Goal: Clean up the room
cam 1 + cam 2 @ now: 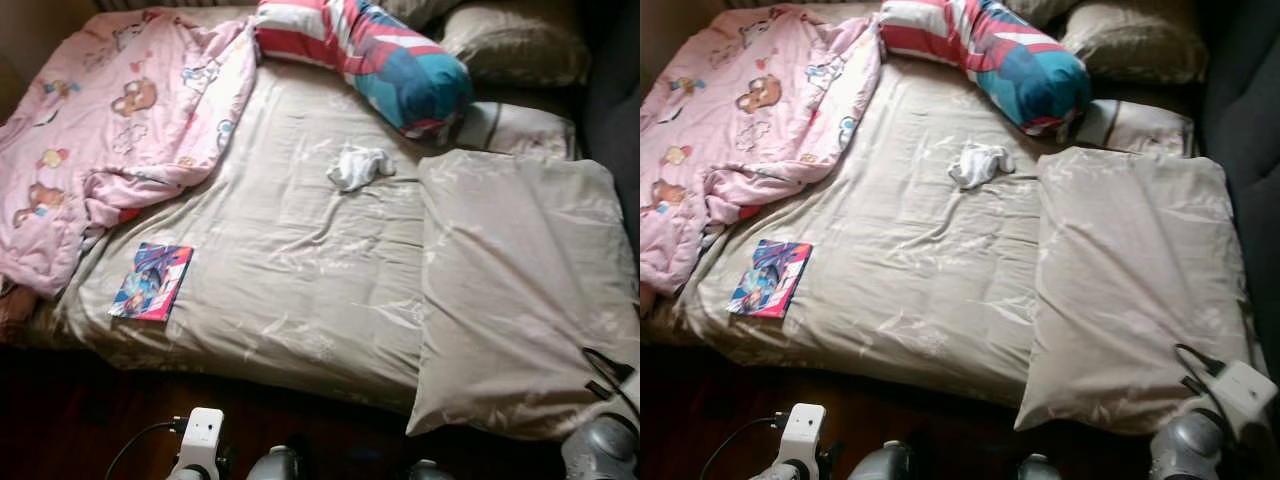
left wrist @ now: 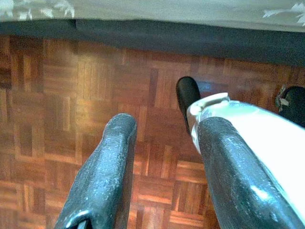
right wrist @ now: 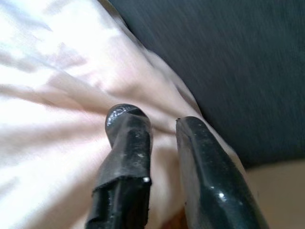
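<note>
1. The bed point(image 1: 300, 260), under a beige sheet, is what needs tidying. A small white cloth point(image 1: 358, 166) lies crumpled on the sheet a little toward twelve o'clock from the bed's middle, apart from everything else.
2. A colourful booklet point(image 1: 152, 281) lies flat near the bed's front edge, at about eight o'clock from the cloth and well apart from it.
3. A pink blanket point(image 1: 110, 120) with cartoon prints is bunched at ten o'clock. A striped red, white and blue bolster point(image 1: 370, 55) lies at twelve to one o'clock. A large beige pillow point(image 1: 515, 290) lies at four o'clock, with smaller pillows point(image 1: 520, 45) behind it.
4. The right gripper point(image 3: 159, 129) hovers over the large pillow's near corner, fingers slightly spread and pinching nothing.
5. The left gripper point(image 2: 162, 143) hangs low over the wooden floor point(image 2: 71, 119) before the bed, fingers spread and empty.
6. The step looks like the approach: nothing is picked up yet.
7. The next move likely calls for leaning in over the bed to reach the large pillow's near edge, then closing the fingers on it.
</note>
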Controlling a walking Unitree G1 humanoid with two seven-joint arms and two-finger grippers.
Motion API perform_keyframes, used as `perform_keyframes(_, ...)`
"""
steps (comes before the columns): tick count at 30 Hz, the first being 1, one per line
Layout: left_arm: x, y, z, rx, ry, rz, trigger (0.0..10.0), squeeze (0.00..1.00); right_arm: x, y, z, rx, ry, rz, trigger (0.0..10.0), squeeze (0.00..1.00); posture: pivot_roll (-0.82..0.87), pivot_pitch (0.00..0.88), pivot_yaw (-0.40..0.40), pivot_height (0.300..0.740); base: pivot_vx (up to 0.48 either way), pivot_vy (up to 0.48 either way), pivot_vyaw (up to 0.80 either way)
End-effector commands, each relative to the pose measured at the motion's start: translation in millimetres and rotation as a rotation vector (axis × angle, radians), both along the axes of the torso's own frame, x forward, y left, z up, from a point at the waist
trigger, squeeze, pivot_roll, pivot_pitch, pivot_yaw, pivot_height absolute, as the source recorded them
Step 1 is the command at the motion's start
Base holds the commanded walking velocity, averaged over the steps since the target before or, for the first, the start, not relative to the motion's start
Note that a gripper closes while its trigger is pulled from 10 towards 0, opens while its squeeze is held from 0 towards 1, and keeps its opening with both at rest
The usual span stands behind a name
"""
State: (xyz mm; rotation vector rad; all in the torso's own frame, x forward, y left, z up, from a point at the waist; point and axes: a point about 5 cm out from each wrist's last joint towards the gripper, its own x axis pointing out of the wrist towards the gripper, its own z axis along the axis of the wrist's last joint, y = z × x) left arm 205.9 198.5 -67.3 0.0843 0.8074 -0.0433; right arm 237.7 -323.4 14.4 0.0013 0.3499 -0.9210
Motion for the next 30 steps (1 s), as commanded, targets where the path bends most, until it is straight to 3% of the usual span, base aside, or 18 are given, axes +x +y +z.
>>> perform_keyframes(1,-16.5,8.0,-8,0.019,0.066,0.012,10.0,0.0,3.2,6.8,0,-0.019,-0.009,0.043,10.0,1.0,-0.03,0.223,0.079,0.74,0.0,0.0,0.0)
perform_keyframes(5,-16.4,7.7,-8,0.018,0.066,0.012,10.0,0.0,15.8,18.0,7,-0.049,-0.054,0.147,10.0,1.0,-0.03,0.22,0.074,0.74,0.0,0.0,0.0)
perform_keyframes(6,-16.5,7.6,-8,0.018,0.066,0.013,10.0,0.0,19.3,22.7,8,-0.054,-0.066,0.192,10.0,0.6,-0.03,0.219,0.074,0.74,0.0,0.0,0.0)
perform_keyframes(7,-16.5,7.5,-8,0.018,0.066,0.013,10.0,0.0,24.2,30.7,9,-0.052,-0.082,0.26,10.0,0.0,-0.03,0.219,0.074,0.74,0.0,0.0,0.0)
perform_keyframes(8,-16.5,7.5,-8,0.017,0.066,0.015,10.0,0.0,31.8,50.7,4,0.012,-0.1,0.411,10.0,0.0,-0.03,0.22,0.072,0.74,0.0,0.0,0.0)
perform_keyframes(9,-16.5,7.5,-8,0.017,0.066,0.015,10.0,0.0,31.8,50.7,4,0.012,-0.1,0.411,10.0,0.0,-0.03,0.22,0.072,0.74,0.0,0.0,0.0)
perform_keyframes(11,-16.3,7.6,-8,0.017,0.063,0.019,10.0,0.0,32.5,82.0,-12,0.067,-0.021,0.636,10.0,0.0,-0.03,0.22,0.071,0.74,0.0,0.0,0.0)
perform_keyframes(14,-15.7,7.6,-8,0.015,0.056,0.026,10.0,0.0,26.9,103.2,-24,0.078,0.046,0.777,10.0,0.0,-0.03,0.22,0.067,0.74,0.0,0.0,0.0)
perform_keyframes(20,-14.7,7.3,-8,0.02,0.055,0.027,10.0,0.0,20.1,113.3,-35,0.136,0.091,0.793,10.0,0.0,-0.03,0.218,0.066,0.74,0.0,0.0,0.0)
perform_keyframes(24,-12.8,6.1,-7,0.013,0.05,0.038,10.0,0.0,9.4,124.8,-49,0.134,0.239,0.921,10.0,0.0,-0.02,0.217,0.059,0.74,0.0,0.0,0.0)
perform_keyframes(30,-12.8,5.3,-7,0.002,0.052,0.054,10.0,0.0,8.1,128.1,-51,0.139,0.252,0.946,10.0,0.0,-0.02,0.218,0.058,0.74,0.0,0.0,0.0)
